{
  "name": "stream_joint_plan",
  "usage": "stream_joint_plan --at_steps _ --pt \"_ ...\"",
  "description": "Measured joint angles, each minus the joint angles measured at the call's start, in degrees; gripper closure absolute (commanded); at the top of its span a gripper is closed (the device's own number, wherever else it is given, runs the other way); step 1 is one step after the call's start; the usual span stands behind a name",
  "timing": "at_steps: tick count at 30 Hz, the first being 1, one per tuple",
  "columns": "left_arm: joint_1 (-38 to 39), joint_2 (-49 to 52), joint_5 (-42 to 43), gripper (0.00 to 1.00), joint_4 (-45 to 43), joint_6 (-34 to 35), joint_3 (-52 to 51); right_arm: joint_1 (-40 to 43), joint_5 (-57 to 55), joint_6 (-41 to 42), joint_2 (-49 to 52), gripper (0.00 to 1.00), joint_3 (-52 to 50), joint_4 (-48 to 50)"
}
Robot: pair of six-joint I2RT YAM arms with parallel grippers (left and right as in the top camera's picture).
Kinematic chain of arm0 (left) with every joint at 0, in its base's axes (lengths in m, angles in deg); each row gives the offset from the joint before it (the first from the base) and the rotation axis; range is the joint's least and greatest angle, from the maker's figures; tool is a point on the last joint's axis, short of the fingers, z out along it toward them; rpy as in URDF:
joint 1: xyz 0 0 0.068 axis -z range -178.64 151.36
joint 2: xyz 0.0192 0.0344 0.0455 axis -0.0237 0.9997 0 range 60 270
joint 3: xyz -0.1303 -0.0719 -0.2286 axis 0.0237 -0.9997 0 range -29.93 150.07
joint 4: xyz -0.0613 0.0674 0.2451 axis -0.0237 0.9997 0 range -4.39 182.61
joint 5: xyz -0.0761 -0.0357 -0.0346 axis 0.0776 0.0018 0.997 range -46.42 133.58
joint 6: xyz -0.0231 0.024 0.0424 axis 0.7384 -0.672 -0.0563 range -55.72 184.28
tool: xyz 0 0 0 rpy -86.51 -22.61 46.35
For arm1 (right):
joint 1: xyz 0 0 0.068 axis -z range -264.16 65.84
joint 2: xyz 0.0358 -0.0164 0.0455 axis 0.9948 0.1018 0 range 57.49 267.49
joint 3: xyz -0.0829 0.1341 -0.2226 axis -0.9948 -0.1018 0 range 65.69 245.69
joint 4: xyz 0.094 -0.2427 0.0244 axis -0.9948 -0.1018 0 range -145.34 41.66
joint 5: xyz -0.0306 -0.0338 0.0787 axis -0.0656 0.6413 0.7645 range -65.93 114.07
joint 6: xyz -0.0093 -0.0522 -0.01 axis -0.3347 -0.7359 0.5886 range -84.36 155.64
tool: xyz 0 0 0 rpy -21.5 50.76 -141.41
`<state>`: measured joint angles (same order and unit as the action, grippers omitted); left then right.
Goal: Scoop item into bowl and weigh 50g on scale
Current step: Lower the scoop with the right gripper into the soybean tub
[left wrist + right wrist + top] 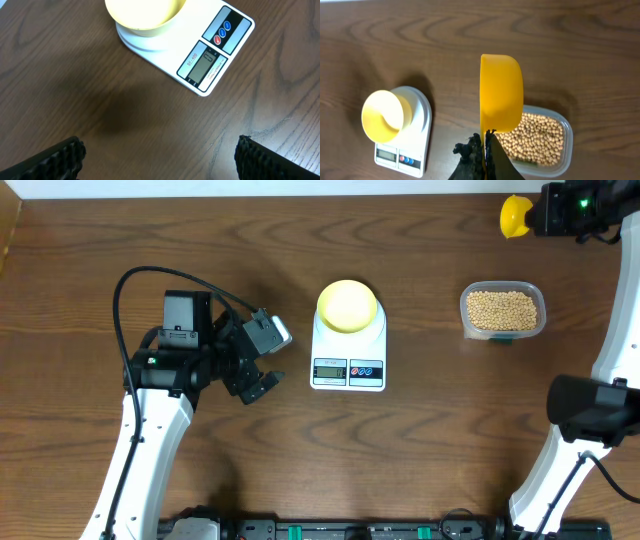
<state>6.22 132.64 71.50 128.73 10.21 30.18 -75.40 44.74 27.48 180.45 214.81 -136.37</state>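
Observation:
The pale yellow bowl [347,306] sits on the white scale [349,366] at mid-table; both also show in the left wrist view, the bowl [145,12] on the scale [210,60]. Tan beans [502,308] fill a clear tub [540,320] to the right. My left gripper [262,383] hovers open over bare wood just left of the scale, nothing between its fingers [65,157]. My right gripper [484,137] is shut on the thin handle of a bright yellow scoop [501,92], held high at the far right corner; the scoop [514,216] shows there from overhead. Below it lie the beans [535,137].
The wooden table [90,250] ends at a white wall along the back edge. The right arm's base [590,410] stands at the right, at the front edge. A black rail runs along the front edge [330,530].

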Motion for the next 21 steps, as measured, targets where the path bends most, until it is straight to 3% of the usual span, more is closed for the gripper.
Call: stream_joint_plan --at_steps 11,21 --pt "0.0 0.0 0.0 0.02 0.0 0.0 0.0 0.0 -1.2 -3.5 0.0 0.99 -0.1 -1.7" --pt "0.0 0.0 0.0 0.02 0.0 0.0 0.0 -1.0 -1.6 -1.8 0.0 0.99 -0.2 -2.4"
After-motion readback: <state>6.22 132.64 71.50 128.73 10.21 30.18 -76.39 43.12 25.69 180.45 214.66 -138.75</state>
